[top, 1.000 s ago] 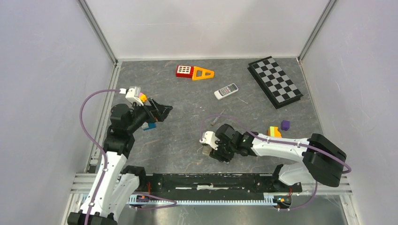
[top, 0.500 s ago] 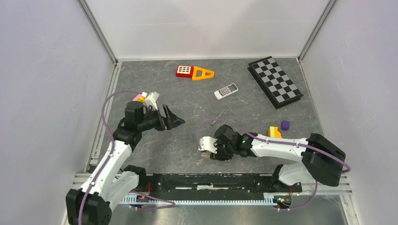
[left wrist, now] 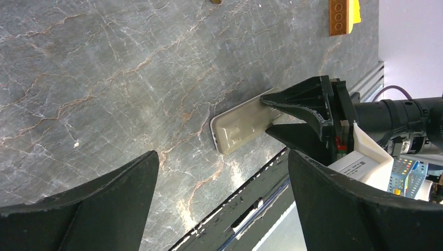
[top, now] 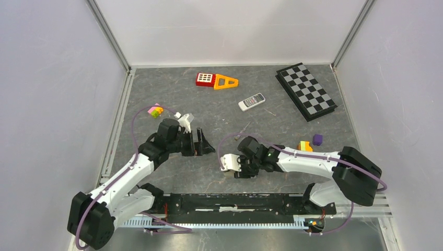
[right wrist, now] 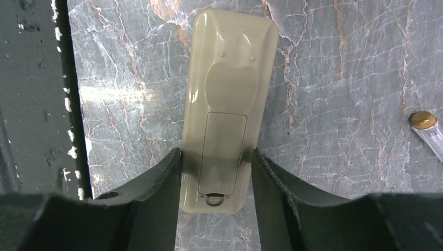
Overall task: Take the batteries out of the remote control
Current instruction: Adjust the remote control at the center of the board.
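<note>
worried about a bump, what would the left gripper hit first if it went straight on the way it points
Most likely the remote, whose free end lies straight ahead of the open left gripper; the right gripper clamps its other end. Height is unclear, so it might pass over.

The right arm [top: 308,159] lay stretched leftward and low, and the right gripper [right wrist: 217,152] was clamped on the long sides of the remote [right wrist: 230,68] near one end. The left arm [top: 130,170] reached rightward toward that remote. The left gripper [top: 208,146] gaped wide just short of it, holding nothing.
</note>
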Controlling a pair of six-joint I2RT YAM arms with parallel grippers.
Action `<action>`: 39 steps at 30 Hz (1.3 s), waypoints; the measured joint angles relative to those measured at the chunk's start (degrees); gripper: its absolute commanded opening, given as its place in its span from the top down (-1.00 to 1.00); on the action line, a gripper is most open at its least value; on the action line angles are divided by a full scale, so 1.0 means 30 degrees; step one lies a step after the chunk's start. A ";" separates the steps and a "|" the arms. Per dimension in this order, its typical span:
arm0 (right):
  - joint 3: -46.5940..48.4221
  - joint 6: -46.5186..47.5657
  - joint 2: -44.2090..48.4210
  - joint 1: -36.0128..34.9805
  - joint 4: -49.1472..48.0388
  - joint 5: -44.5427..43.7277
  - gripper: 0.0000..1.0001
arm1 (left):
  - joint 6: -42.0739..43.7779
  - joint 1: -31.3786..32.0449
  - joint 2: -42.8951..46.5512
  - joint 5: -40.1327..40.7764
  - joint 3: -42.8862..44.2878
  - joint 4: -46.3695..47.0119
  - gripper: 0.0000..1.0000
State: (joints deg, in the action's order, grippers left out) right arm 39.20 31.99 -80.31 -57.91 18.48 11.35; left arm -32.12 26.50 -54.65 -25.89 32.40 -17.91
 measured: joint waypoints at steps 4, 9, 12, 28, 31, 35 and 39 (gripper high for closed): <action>0.0007 0.0342 0.0175 0.0197 -0.0306 0.0510 0.28 | 0.0007 0.0000 -0.0197 0.0175 0.0000 0.0000 -0.99; 0.0007 0.0903 0.0707 0.0656 -0.2623 -0.0153 0.29 | 0.0007 0.0000 -0.0510 0.0299 0.0000 0.0029 -0.99; 0.0007 0.1049 0.0780 0.0721 -0.3308 -0.0539 0.30 | 0.0007 0.0000 -0.0663 0.0357 0.0000 0.0073 -0.99; 0.0291 0.1705 -0.0146 0.1188 -0.4269 -0.1494 -0.58 | 0.0007 0.0000 -0.0444 0.0612 0.0022 0.0087 -0.99; 0.0291 0.0976 0.1020 0.1188 -0.4051 -0.1763 -0.60 | 0.0007 0.0000 -0.0401 0.0619 0.0022 0.0095 -0.99; 0.0291 -0.0947 0.2841 0.1180 -0.4007 -0.3053 -0.60 | 0.0007 0.0000 -0.0401 0.0743 0.0022 0.0087 -0.99; 0.0168 -0.5748 0.4328 0.1188 -0.4044 -0.6492 -0.60 | -0.0750 0.0015 -0.0255 0.2397 -0.0051 0.0131 -0.99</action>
State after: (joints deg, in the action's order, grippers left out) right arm 39.70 14.74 -67.33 -54.35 6.35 -8.12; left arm -34.37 26.55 -55.42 -18.70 32.25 -17.52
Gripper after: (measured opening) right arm 0.801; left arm 0.993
